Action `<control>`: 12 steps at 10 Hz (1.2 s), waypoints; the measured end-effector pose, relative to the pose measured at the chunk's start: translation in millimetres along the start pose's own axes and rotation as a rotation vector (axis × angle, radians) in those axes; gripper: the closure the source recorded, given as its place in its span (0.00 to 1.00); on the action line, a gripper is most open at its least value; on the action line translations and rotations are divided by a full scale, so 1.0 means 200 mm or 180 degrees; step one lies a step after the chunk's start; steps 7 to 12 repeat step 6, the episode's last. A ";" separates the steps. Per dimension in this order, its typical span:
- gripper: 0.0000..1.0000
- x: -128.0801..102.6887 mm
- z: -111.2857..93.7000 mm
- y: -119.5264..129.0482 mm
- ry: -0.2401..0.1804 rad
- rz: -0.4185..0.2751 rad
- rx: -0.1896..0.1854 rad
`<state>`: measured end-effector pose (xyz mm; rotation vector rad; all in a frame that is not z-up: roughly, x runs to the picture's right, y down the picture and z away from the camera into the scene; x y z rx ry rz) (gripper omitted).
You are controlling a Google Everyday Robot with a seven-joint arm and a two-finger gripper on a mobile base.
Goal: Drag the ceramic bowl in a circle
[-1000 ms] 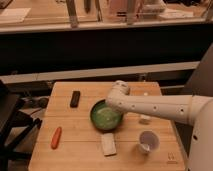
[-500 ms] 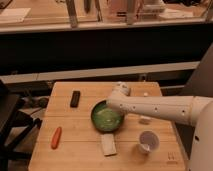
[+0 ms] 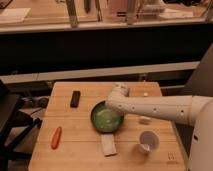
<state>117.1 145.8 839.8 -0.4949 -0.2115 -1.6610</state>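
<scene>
Ceramic bowl sits roughly mid-counter, a bit right of centre, with the small white cup off toward the near right corner. The hand is down at the bowl's far-right rim, so the bowl lies toward the near-left from it. Honestly can't tell if the hand is spread or clamped on that rim. The bowl's round, so there's no long axis to worry about. No labels I can read, and the mark by the counter's corner is too tiny.

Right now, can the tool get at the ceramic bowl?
Probably yes: the tool sits at the far right rim of the ceramic bowl, with nothing between them.
</scene>
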 end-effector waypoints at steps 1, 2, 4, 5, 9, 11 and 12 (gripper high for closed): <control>1.00 0.00 0.00 0.00 0.0004 -0.0015 -0.0004; 1.00 -0.01 0.00 0.00 0.0002 -0.0018 -0.0011; 0.99 0.00 -0.01 -0.01 0.0007 -0.0035 -0.0024; 0.95 0.00 -0.01 -0.02 0.0004 -0.0054 -0.0029; 0.94 -0.01 -0.01 -0.02 0.0001 -0.0075 -0.0036; 0.94 -0.01 -0.01 -0.02 0.0001 -0.0075 -0.0036; 0.94 -0.01 -0.01 -0.02 0.0001 -0.0075 -0.0036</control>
